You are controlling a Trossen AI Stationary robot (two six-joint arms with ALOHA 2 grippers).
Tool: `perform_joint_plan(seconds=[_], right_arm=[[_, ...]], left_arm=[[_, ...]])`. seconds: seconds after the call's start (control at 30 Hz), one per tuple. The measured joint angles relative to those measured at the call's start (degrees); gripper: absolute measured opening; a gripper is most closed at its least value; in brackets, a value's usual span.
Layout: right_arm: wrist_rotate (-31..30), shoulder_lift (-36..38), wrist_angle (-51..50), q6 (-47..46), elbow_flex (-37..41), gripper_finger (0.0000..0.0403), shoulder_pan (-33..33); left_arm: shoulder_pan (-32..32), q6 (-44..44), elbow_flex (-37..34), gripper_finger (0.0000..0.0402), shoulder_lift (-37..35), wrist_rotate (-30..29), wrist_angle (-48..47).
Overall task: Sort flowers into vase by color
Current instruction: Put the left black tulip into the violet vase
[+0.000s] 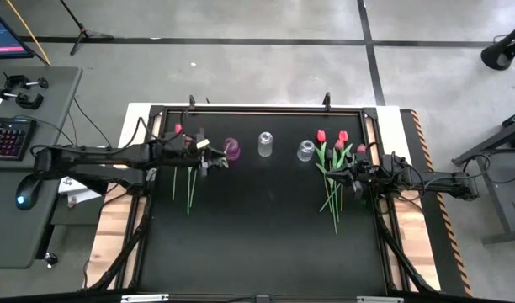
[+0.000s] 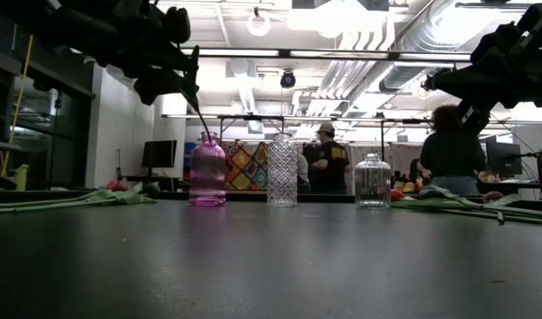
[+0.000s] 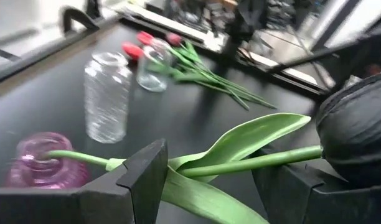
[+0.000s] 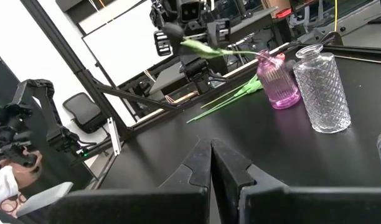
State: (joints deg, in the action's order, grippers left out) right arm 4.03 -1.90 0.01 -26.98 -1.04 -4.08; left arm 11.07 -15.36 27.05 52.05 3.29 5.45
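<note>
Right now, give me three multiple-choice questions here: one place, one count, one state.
1. The dark tulip has its stem end in: A the pink vase; B a clear vase; C no vase.
2. Vases standing: A two; B three; C four.
3. The right tool is: A open; B shut on a flower; C shut, empty.
Answers: A, the left wrist view shows the stem entering the pink mouth; B, the pink one, the tall clear vase and the short clear vase stand in a row; C, its fingers meet with nothing between.

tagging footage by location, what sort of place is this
Probably a robotics lab or workshop: exposed ceiling ducts, a desk with a keyboard beside the black table, and a person at a monitor behind.
</note>
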Motion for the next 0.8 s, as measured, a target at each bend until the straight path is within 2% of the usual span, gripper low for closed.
perform_joint_plan(seconds=[0.27,0.57,0.8], right_arm=[[0.0,0.0,0.0,0.0,0.0,0.0000,0.0],[0.0,0.0,0.0,0.0,0.0,0.0000,0.0],[0.0,0.0,0.0,0.0,0.0,0.0000,0.0]], left_arm=[[0.0,6.8,1.2,0.0211,-3.2,-7.5,1.1],[0.0,23.1,2.6,0.0219,-3.5,-22.2,1.1],[0.0,30.7,2.6,0.0231,-3.5,-27.6,1.3]])
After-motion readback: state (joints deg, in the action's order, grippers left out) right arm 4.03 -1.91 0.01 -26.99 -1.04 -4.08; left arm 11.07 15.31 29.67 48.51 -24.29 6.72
